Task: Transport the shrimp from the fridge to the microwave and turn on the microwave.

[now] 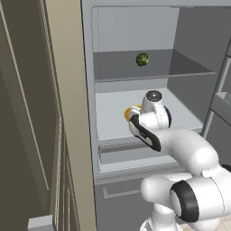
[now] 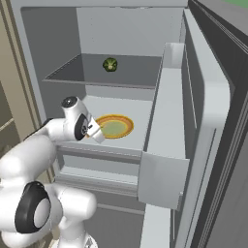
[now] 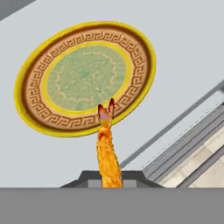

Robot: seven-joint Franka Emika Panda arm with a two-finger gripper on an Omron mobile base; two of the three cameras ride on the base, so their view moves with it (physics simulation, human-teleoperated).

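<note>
Shrimp (image 3: 108, 151), pinched by its body between the closed gripper (image 3: 110, 179) fingertips above the plate's edge, on the fridge (image 2: 131, 104) shelf, could slip loose if the small grip shifts during withdrawal.

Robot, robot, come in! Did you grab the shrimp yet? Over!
Gripper shut on the shrimp. Shrimp lifted above the plate on the fridge shelf. Broccoli one shelf up, out of the way.

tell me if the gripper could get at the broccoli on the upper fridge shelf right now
Probably not as things stand: the gripper is shut on the shrimp above the plate. The broccoli sits unobstructed, one shelf higher.
</note>
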